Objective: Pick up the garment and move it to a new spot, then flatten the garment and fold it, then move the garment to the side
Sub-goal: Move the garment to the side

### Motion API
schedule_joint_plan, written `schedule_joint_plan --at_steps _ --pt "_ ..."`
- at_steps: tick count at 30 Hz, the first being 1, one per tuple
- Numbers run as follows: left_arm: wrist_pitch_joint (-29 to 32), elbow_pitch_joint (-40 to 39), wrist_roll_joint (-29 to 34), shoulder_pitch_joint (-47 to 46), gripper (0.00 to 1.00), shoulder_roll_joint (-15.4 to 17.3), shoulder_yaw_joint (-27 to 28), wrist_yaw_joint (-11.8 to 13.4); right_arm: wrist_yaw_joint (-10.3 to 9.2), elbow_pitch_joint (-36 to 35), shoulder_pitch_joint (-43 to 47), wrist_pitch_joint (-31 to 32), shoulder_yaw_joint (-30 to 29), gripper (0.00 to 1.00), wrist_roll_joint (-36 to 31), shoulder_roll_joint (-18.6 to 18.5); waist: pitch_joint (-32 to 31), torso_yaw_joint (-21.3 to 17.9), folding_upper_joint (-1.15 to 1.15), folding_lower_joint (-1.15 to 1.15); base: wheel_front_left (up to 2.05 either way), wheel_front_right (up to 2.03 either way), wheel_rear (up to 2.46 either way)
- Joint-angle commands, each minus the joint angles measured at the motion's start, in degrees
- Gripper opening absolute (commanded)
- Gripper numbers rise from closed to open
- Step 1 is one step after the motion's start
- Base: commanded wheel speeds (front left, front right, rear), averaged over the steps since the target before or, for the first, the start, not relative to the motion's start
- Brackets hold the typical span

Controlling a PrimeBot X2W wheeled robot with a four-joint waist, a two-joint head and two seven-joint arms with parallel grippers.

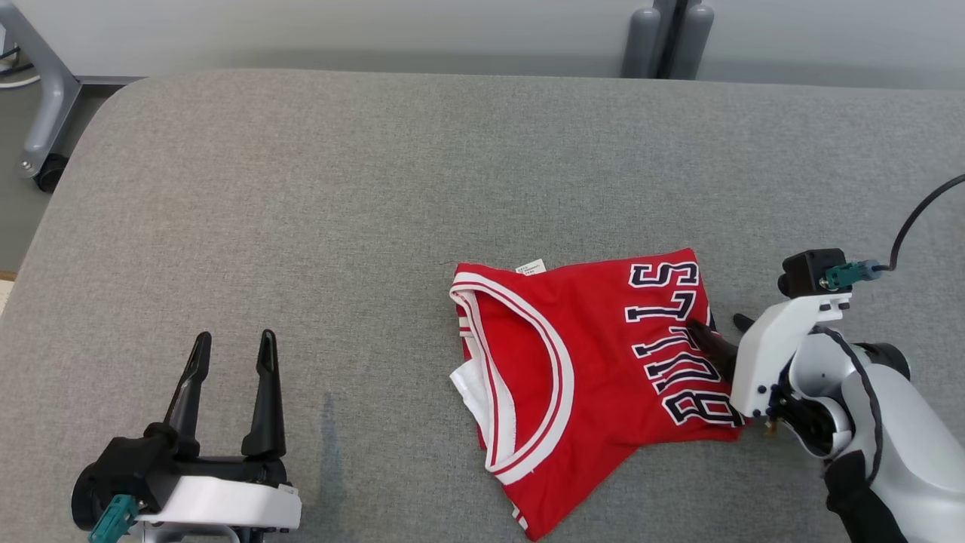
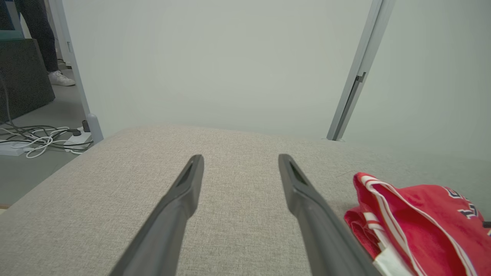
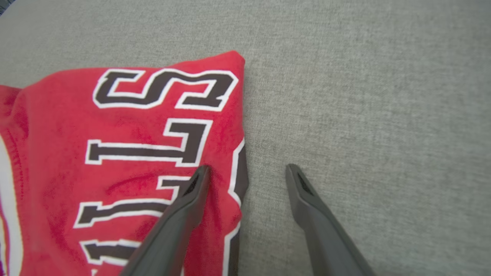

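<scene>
A red jersey [image 1: 595, 362] with white trim and dark lettering lies folded on the grey table [image 1: 301, 211], right of centre. My right gripper [image 1: 720, 328] is open at the jersey's right edge. In the right wrist view one finger [image 3: 191, 195] lies over the jersey [image 3: 126, 153] and the other stands on bare table, so the right gripper [image 3: 247, 170] straddles the edge. My left gripper [image 1: 232, 351] stands open at the lower left, well apart from the garment. In the left wrist view the left gripper [image 2: 239, 161] has nothing between its fingers, with the jersey [image 2: 422, 222] off to its right.
A grey metal post [image 1: 667, 38] stands behind the table's far edge and a wheeled frame leg [image 1: 45, 113] at the far left. Cables [image 2: 34, 140] lie on the floor beyond the table's left corner, and a person's shoe [image 2: 59, 78] shows farther back.
</scene>
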Motion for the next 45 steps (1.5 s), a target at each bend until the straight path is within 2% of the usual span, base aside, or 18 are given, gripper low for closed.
schedule_joint_plan --at_steps 1,3,4,5,8,13,23,26,33,45 --pt "-0.24 -0.14 -0.06 -0.83 1.00 0.21 0.12 0.21 0.01 -0.42 0.25 0.13 0.15 1.00 -0.08 -0.26 -0.02 -0.01 0.00 0.00 0.00 0.00 0.00" --pt "-0.23 -0.25 -0.05 -0.96 1.00 0.21 0.10 0.28 0.02 3.13 -0.54 -0.44 0.06 1.00 0.76 1.77 0.14 0.06 0.00 0.00 0.00 0.00 0.00" --pt "-0.24 -0.26 -0.03 -1.00 1.00 0.21 0.08 0.35 0.02 3.76 -0.83 -0.83 0.47 0.44 1.20 2.33 0.14 0.07 0.00 0.00 0.00 0.00 0.00" --pt "-0.24 -0.25 -0.04 -1.06 1.00 0.21 0.03 0.40 0.02 4.27 -1.07 -1.44 0.44 0.00 2.23 2.95 0.15 0.06 0.00 0.00 0.00 0.00 0.00" --pt "-0.24 -0.33 -0.19 -1.06 1.00 0.21 0.06 0.74 0.02 4.58 -2.15 -2.73 1.64 0.00 4.39 3.37 0.11 -0.35 0.00 0.00 0.00 0.00 0.00" --pt "-0.23 -0.68 -0.02 -0.18 1.00 0.21 0.67 0.73 0.00 3.06 -4.76 -5.66 2.84 0.00 7.04 0.93 0.58 -3.06 0.00 0.00 0.00 0.00 0.00" --pt "-0.24 -0.54 1.74 -1.59 1.00 0.21 1.32 -0.99 0.01 2.57 -12.78 -8.19 -0.60 0.00 7.94 -8.35 1.53 -9.36 0.00 0.00 0.00 0.00 0.00" --pt "-0.24 -0.60 1.78 -1.69 1.00 0.23 0.95 -1.10 0.01 2.72 -15.64 -7.48 -1.96 0.00 7.16 -11.13 1.85 -10.00 0.00 0.00 0.00 0.00 0.00" --pt "-0.23 -1.14 1.54 -1.19 1.00 0.21 0.98 -0.56 0.01 1.07 -20.48 -5.42 -5.49 0.00 5.91 -14.85 3.11 -10.88 0.00 0.00 0.00 0.00 0.00" --pt "-0.23 -1.12 2.21 -2.58 1.00 0.21 2.53 -0.73 0.01 -1.89 -21.22 -2.82 -11.00 0.00 3.40 -17.04 5.11 -11.57 0.00 0.00 0.00 0.00 0.00"
